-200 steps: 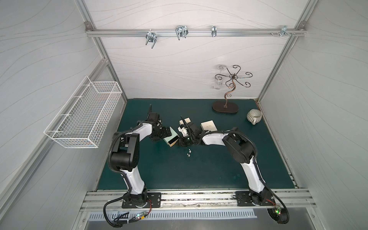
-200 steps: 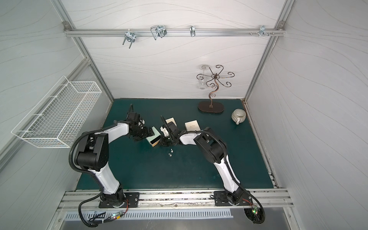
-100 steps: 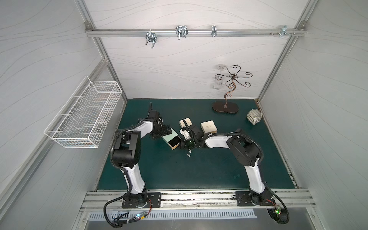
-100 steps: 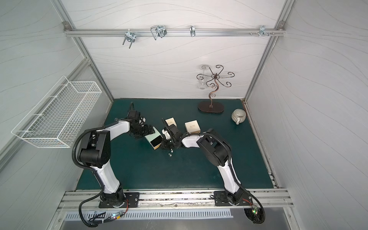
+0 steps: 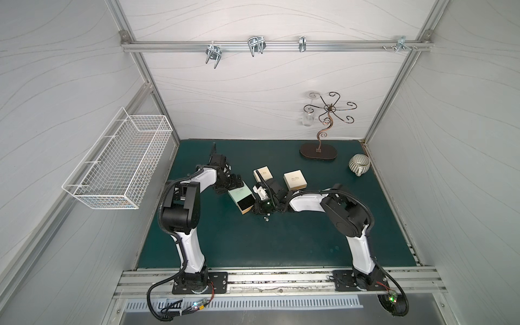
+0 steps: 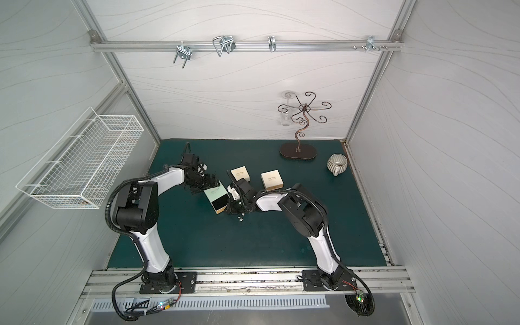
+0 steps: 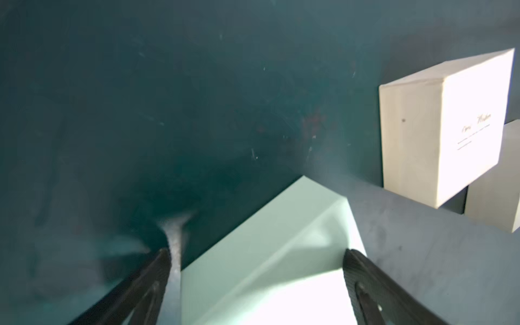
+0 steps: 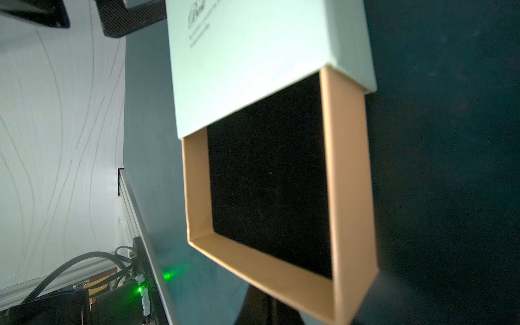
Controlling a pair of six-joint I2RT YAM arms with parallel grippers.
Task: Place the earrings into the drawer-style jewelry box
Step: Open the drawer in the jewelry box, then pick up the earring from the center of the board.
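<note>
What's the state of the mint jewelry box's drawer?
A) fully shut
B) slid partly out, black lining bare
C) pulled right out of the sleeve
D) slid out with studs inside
B: in the right wrist view the tan drawer sticks partly out of the mint sleeve with nothing on its black lining, and in a top view studs lie on the green mat beside it.

The jewelry box [image 8: 253, 56] has a matt mint paper sleeve; its drawer [image 8: 346, 168] is tan card, lined in black velvety cloth. The desk [image 5: 281, 239] is matt teal, scuffed.
</note>
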